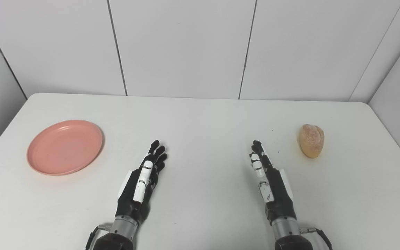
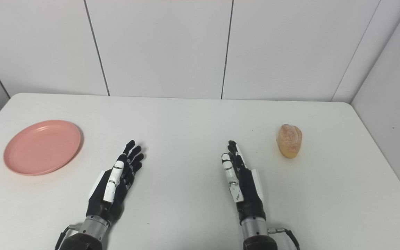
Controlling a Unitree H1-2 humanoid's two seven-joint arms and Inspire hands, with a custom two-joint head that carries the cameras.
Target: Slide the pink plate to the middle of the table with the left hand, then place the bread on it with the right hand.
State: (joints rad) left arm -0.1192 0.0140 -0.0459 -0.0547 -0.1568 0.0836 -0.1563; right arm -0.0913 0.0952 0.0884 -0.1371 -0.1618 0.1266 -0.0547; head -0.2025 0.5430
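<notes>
At the left of the frame you have the pink plate (image 1: 65, 147) flat on the white counter (image 1: 200, 118), well left of your left hand (image 1: 144, 180), whose fingers (image 1: 155, 152) are straight, apart, empty. Your right hand (image 1: 267, 180) matches; the bread (image 1: 311, 140) lies right of its fingertips.

Bright, even light from above. Soft, small shadows sit under things on the table (image 1: 200, 114). The right eye view looks a little blurry.
</notes>
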